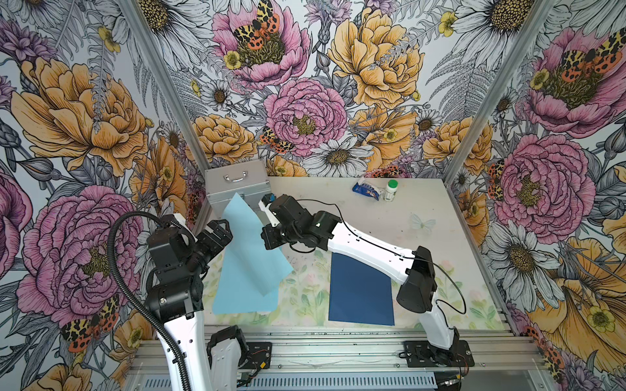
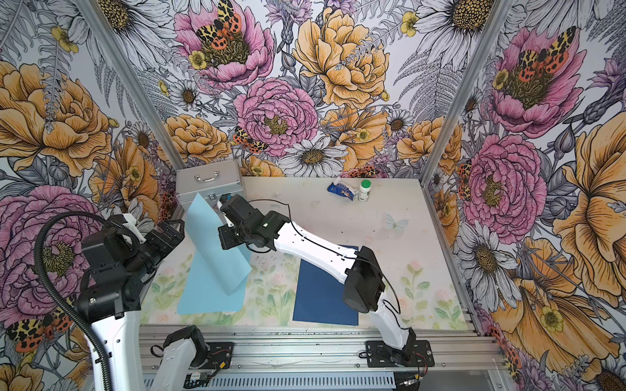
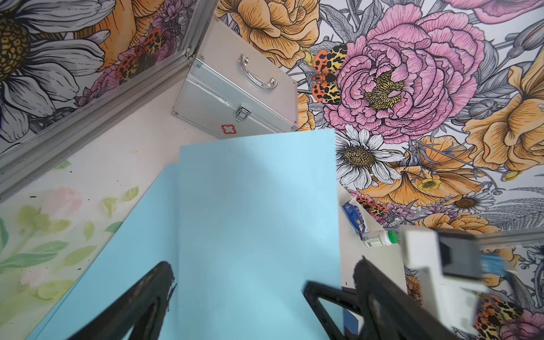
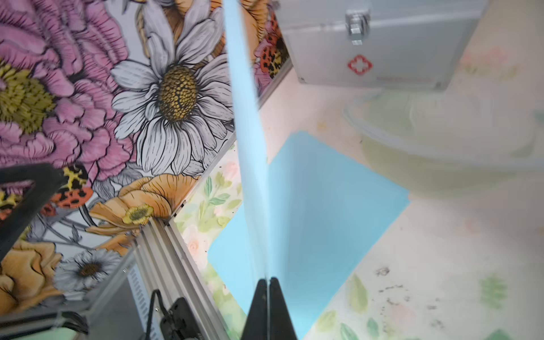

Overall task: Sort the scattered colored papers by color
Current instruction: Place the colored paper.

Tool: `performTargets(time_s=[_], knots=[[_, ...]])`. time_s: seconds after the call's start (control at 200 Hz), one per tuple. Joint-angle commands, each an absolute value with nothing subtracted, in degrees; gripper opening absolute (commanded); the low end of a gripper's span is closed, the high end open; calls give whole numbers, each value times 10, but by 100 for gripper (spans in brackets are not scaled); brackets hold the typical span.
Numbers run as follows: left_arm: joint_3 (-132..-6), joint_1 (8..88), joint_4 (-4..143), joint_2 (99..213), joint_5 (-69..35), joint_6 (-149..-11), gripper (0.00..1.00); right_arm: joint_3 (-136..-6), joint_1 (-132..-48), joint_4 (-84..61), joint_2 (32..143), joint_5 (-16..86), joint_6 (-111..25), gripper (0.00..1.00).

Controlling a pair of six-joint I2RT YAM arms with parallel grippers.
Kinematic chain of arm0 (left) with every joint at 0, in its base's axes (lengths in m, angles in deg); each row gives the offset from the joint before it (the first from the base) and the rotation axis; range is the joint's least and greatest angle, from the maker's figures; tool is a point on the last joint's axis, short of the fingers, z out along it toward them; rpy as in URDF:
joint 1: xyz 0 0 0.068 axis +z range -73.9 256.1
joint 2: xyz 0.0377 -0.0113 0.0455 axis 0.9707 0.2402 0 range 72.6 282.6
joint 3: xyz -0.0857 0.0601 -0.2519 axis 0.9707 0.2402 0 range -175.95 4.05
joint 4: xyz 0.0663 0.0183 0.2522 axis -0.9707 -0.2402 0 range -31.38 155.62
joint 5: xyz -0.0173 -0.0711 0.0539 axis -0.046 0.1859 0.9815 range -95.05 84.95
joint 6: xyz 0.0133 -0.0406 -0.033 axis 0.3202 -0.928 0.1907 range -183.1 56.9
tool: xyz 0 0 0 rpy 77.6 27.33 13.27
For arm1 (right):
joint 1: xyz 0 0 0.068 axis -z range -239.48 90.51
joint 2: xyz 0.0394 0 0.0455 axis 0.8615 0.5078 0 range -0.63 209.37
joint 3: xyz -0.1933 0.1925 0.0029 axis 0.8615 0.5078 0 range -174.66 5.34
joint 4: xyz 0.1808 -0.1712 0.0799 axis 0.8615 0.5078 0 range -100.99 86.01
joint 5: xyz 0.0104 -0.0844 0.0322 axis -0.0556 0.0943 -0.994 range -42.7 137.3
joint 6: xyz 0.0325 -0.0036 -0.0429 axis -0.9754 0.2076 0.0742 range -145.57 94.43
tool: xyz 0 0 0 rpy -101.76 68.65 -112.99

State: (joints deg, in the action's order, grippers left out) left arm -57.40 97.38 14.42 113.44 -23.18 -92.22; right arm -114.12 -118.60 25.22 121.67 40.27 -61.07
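Item 1 — right gripper (image 4: 268, 284): black fingers (image 4: 259, 312) pressed together on the edge of a raised light blue sheet (image 1: 249, 243), with nothing else in the grip. The sheet stands off the table, edge-on in the right wrist view and tilted in both top views. Its far corner overlaps the front of the silver case. Whether its near corner touches the sheet beneath cannot be told.

Item 2 — left gripper (image 3: 262, 270): fingers (image 3: 141, 303) spread wide, holding nothing. It sits just left of the raised sheet, facing its broad side; contact cannot be told.

Item 3: flat light blue sheet (image 1: 237, 299), lying on the table (image 1: 382, 216) at near left, partly under the raised one.

Item 4: navy sheet (image 1: 360, 294), flat, near and right of centre, apart from the light blue pair. Its far end is hidden by the right arm.

Item 5: silver case (image 1: 237, 181) with handle, in the far left corner. A red cross mark shows on its front in the wrist views.

Item 6: crinkled blue-and-white packet (image 1: 366, 191) and white bottle (image 1: 392, 191) with green cap, just beside each other on the far side, right of centre.

Item 7: floral walls on three sides.
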Motion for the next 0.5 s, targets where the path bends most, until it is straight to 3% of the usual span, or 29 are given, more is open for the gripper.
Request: performTargets(time_s=[0.0, 0.18, 0.495], knots=[[-563, 980, 145, 1137, -250, -936, 98, -1015, -1174, 66, 1219, 360, -789, 0], [-517, 980, 169, 1138, -270, -956, 98, -897, -1166, -107, 1240, 360, -930, 0], [-454, 972, 204, 1141, -261, -987, 98, -862, -1182, -250, 1308, 399, -1043, 0]])
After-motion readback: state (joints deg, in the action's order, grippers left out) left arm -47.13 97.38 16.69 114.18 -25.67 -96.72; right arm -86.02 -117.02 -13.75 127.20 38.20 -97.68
